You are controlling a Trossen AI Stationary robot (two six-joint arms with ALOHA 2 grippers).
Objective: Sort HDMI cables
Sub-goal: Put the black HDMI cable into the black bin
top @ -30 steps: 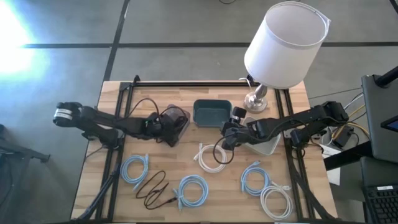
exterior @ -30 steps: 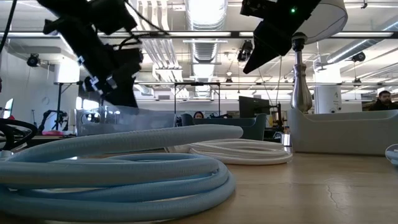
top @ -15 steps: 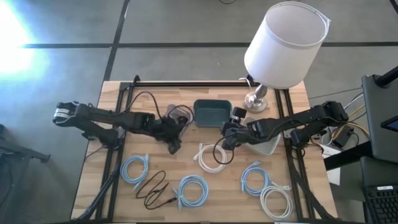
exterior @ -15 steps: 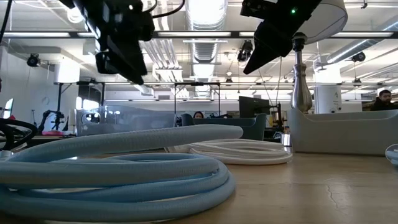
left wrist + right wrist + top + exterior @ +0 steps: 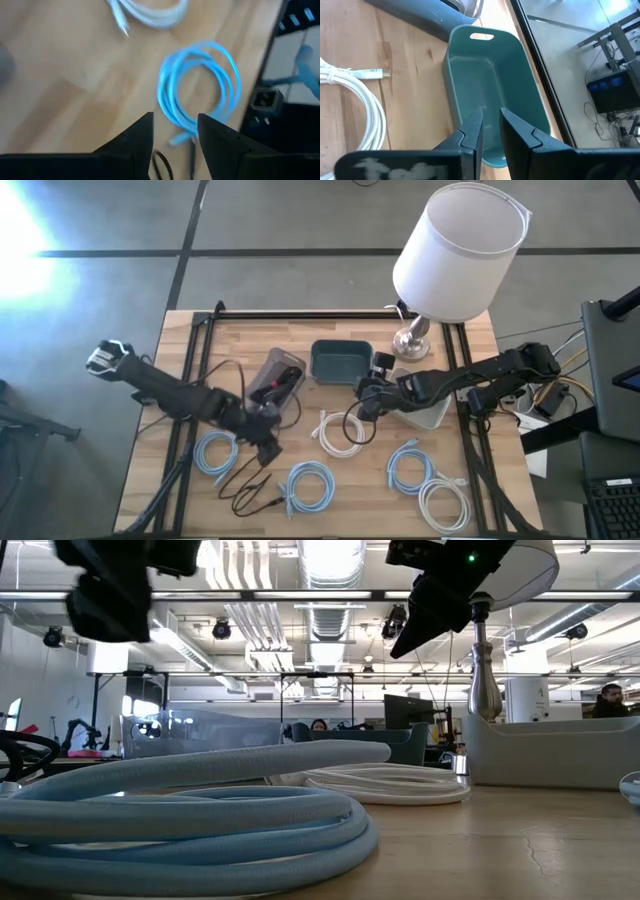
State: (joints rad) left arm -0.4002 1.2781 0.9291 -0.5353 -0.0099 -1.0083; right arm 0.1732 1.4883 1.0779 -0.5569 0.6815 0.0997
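Light-blue coils lie flat on the table at the near left (image 5: 215, 452), near middle (image 5: 310, 485) and near right (image 5: 408, 468). White coils lie at the centre (image 5: 340, 430) and near right (image 5: 443, 502). A thin black cable (image 5: 250, 480) lies between the left and middle blue coils, and another black cable (image 5: 282, 378) lies in the clear bin. My left gripper (image 5: 266, 448) hovers open and empty above the table by the thin black cable; its wrist view shows the middle blue coil (image 5: 200, 85) ahead of its fingers (image 5: 175, 125). My right gripper (image 5: 490, 120) is shut and empty above the teal bin (image 5: 490, 90).
A clear bin (image 5: 262, 392) and a teal bin (image 5: 340, 360) stand at the table's middle back. A lamp with a white shade (image 5: 455, 250) stands at the back right. A pale bin (image 5: 432, 416) lies under the right arm. Black rails (image 5: 180, 440) run along both table sides.
My left gripper has come away from the clear bin, risen, and gone toward the table's near edge, to a spot above the thin black cable and the blue coils. The black cable stays in the clear bin. My right arm has kept still.
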